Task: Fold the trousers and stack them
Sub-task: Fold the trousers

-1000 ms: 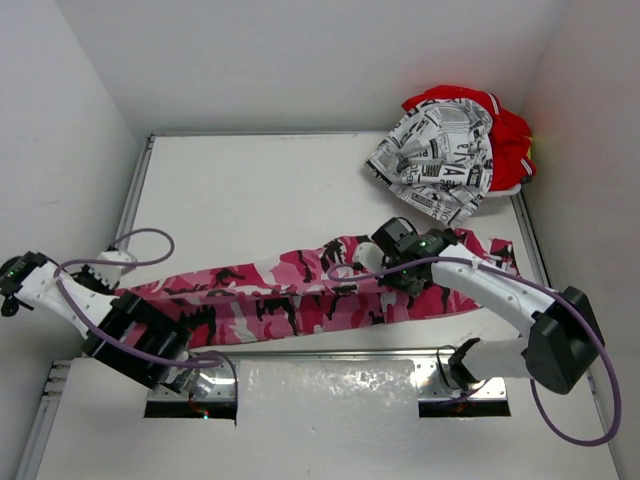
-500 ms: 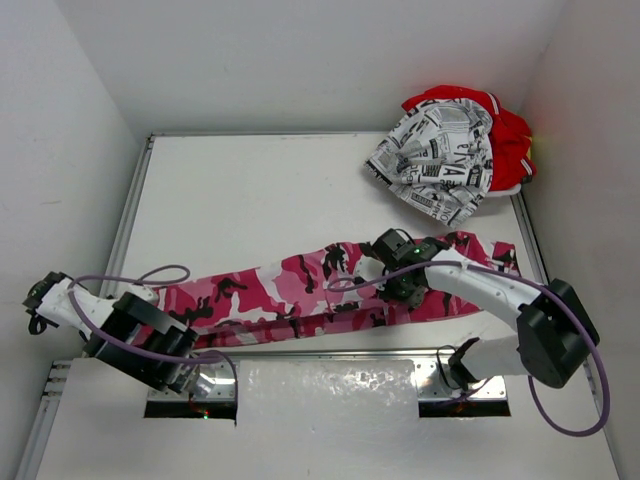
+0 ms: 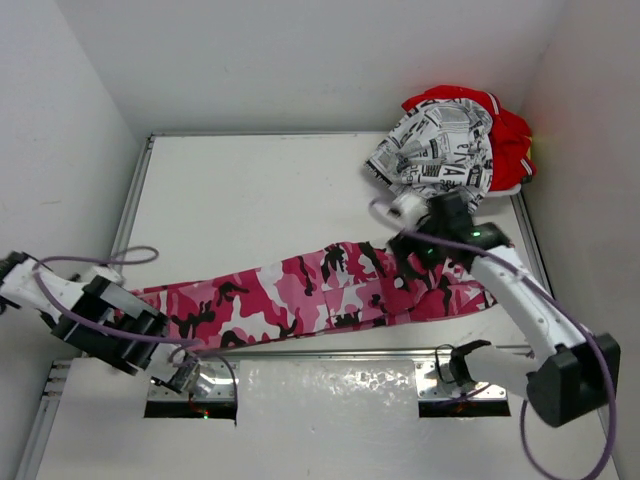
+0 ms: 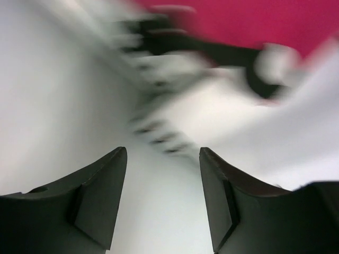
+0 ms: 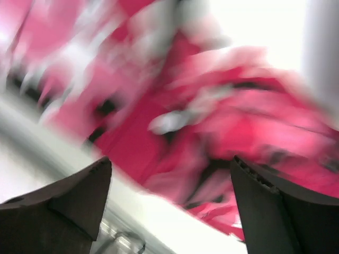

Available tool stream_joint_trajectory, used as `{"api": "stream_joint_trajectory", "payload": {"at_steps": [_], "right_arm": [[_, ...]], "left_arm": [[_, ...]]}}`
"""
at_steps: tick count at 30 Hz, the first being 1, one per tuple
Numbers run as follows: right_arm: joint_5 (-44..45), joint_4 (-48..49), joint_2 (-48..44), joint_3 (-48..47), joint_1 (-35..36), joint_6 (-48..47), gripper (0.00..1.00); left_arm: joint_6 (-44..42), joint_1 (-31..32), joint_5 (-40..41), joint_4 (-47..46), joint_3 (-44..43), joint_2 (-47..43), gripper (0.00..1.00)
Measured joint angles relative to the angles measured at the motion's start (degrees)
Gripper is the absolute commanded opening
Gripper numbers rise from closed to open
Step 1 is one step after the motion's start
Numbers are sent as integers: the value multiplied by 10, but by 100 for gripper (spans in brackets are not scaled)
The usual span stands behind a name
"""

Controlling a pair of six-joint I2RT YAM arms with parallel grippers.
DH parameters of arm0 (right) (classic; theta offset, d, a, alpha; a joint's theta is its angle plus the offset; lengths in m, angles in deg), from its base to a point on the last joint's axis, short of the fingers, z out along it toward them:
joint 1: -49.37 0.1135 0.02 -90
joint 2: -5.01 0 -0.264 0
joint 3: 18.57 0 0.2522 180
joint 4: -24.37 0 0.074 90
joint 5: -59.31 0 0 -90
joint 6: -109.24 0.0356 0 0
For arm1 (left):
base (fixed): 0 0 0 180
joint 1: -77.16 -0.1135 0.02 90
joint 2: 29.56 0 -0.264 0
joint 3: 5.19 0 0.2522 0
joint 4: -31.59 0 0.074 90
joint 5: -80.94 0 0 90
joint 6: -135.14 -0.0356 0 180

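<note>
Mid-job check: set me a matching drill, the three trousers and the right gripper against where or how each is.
1 camouflage trousers
2 newsprint trousers
3 red trousers
4 right gripper

a underneath another pair, far right corner
b jaws open
c stretched long by the near edge
d heaped on top of another pair

Pairs: 1-c, 2-d, 3-a, 4-b

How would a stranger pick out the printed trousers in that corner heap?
Look to the far right corner of the white table, where two garments lie heaped. The newsprint trousers lie on top of the plain red trousers. Their white cloth with black newspaper-style print sets them apart from the red pair and the pink camouflage trousers stretched along the near edge.
</note>
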Motion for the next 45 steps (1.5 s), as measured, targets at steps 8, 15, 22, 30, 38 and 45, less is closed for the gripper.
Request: {"api": "stream_joint_trajectory", "payload": {"at_steps": [8, 15, 22, 30, 38, 45], "right_arm": [[-60, 69, -14, -24, -367, 297, 43], [29, 52, 17, 44, -437, 477, 50], [85, 104, 97, 66, -467, 548, 55], [111, 120, 106, 68, -503, 563, 59], [84, 205, 152, 99, -507, 588, 53], [115, 201, 180, 78, -506, 593, 1]], "left_arm": [[142, 65, -129, -18, -24, -5, 55], [298, 123, -114, -87, 131, -16, 55], [431, 216, -33, -254, 200, 30, 51], [557, 285, 42, -244, 117, 142, 50], [625, 333, 60, -219, -6, 248, 49], [645, 356, 43, -259, -58, 274, 49]]}}
